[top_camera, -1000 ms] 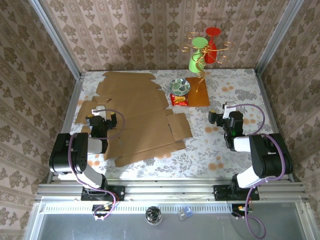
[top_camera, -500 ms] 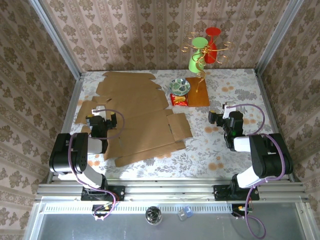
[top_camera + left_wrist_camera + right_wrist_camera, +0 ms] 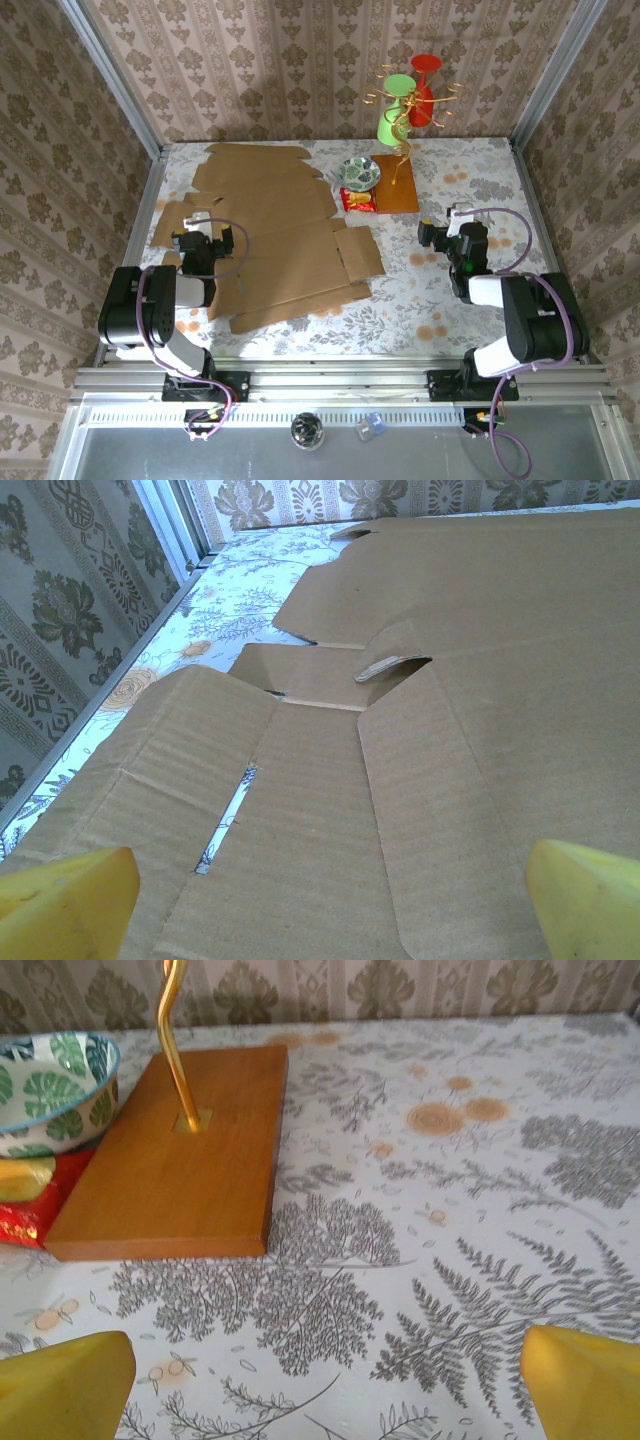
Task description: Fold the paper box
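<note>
The paper box is an unfolded brown cardboard sheet lying flat across the left half of the table, its flaps spread. My left gripper sits low over its near left part, open, with nothing between the yellow fingertips; flat cardboard lies just under and ahead of them. My right gripper rests open over bare tablecloth on the right side, its yellow fingertips wide apart, well away from the box.
A wooden base with a gold wire stand carrying a green and a red cup stands at the back middle. A leaf-patterned bowl and a red packet lie beside it. Walls close the left, right and back.
The right arm has shifted very slightly; the box and the left arm are as before.
</note>
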